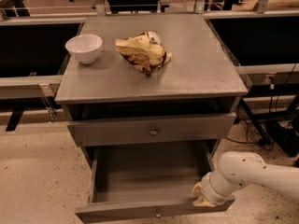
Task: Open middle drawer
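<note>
The grey cabinet (154, 85) has its upper front (117, 133) with a brass knob (153, 131) nearly closed. Below it the middle drawer (145, 174) is pulled far out, and its grey box is empty inside. Its flat front (117, 213) lies along the bottom edge of the view, with a small knob (158, 214) at its centre. My gripper (202, 198), on the white arm (252, 171) reaching in from the right, sits at the right end of that front, against its top edge. The lowest drawer is out of view.
A white bowl (84, 47) and a crumpled yellow-brown chip bag (142, 52) lie on the cabinet top. Grey rails and dark benches run behind on both sides. Cables and a dark stand leg (254, 122) lie on the floor to the right. The floor is speckled beige.
</note>
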`<state>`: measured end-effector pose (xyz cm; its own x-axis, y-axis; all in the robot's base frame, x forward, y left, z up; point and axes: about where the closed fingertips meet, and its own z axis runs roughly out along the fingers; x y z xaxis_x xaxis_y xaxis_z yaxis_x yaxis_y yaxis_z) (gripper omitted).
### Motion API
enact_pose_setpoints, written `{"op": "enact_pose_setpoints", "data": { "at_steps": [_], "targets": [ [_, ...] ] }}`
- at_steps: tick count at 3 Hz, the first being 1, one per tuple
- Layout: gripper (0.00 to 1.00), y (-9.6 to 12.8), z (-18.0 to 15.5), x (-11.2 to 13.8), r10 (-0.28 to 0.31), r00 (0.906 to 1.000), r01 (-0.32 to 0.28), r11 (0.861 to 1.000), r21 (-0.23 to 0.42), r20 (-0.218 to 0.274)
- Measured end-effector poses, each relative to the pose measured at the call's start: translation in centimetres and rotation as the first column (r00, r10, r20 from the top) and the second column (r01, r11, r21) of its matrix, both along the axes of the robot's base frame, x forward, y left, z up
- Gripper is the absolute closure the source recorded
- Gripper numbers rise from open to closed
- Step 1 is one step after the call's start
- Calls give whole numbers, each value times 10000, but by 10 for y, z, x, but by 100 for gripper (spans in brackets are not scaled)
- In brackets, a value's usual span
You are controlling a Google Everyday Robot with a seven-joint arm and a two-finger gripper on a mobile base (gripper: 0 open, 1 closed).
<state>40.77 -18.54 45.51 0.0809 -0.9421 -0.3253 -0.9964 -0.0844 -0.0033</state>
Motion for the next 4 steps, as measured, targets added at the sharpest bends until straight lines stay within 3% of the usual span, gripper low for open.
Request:
{"op": "enact_pose_setpoints", "data": {
  "at_steps": [1,2,3,4],
  "targets": [
    [45,0,2,1,0,10000,0,10000,0,0],
    [23,-11,26,-1,-128,9990,114,9994,326,439],
    [1,-28,80,-3,-112,9912,0,9964,845,1321],
    [0,-38,112,-4,-77,9824,-139,9934,1142,1867]
  ]
}}
